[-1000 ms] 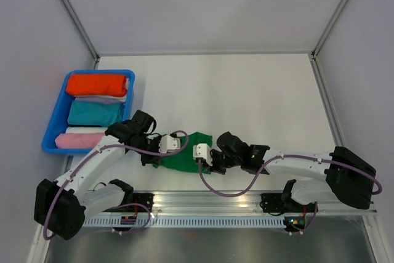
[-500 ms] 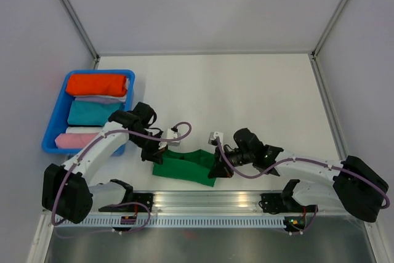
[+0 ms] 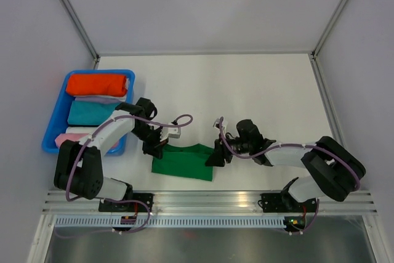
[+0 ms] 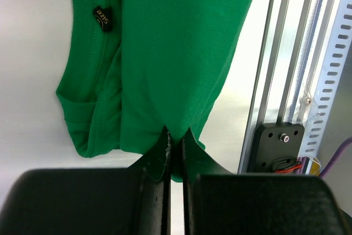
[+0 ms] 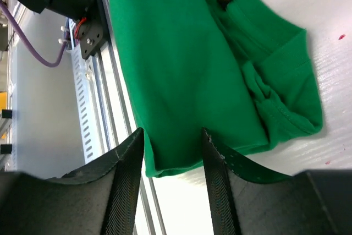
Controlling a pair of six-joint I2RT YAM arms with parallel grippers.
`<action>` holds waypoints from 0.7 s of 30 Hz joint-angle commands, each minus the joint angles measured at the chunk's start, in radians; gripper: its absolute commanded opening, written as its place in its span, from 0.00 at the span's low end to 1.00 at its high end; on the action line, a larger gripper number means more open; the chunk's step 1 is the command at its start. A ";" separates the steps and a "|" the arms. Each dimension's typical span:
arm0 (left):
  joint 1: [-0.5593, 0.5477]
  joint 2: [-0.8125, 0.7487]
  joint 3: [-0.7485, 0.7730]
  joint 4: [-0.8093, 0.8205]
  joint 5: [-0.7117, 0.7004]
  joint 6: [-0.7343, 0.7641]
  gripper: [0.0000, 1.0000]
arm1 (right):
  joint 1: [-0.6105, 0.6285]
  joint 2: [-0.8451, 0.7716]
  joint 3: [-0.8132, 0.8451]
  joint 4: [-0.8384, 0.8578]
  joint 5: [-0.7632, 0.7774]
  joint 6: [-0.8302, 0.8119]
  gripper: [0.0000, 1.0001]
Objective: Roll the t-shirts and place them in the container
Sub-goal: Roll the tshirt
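We see the green t-shirt (image 3: pixel 184 160) folded, size tag (image 4: pixel 102 14) showing, at the tabletop's (image 3: pixel 246 90) near edge; left fingers (image 4: pixel 155 171) pinch its edge, right fingers (image 5: pixel 127 180) spread with hem between them.

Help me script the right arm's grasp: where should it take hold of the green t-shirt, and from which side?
I'd pinch the t-shirt by its right-hand end, coming in low from the right. The folded cloth lies flat, that layered edge faces the right gripper, whose open jaws straddle it, and the left gripper pins the opposite end.
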 commanded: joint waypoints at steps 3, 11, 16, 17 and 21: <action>0.011 -0.009 0.026 0.006 0.046 0.044 0.02 | 0.041 -0.103 -0.073 0.194 0.069 -0.015 0.55; 0.034 -0.009 0.042 0.000 0.074 0.027 0.02 | 0.159 -0.016 -0.105 0.244 0.213 -0.011 0.57; 0.058 -0.011 0.043 -0.014 0.080 0.036 0.02 | 0.167 0.024 -0.110 0.227 0.250 0.031 0.43; 0.063 -0.011 0.043 -0.018 0.077 0.041 0.02 | 0.168 0.018 -0.108 0.217 0.249 0.044 0.23; 0.072 -0.020 0.051 -0.086 0.059 0.070 0.02 | 0.167 -0.020 -0.087 0.143 0.090 0.145 0.00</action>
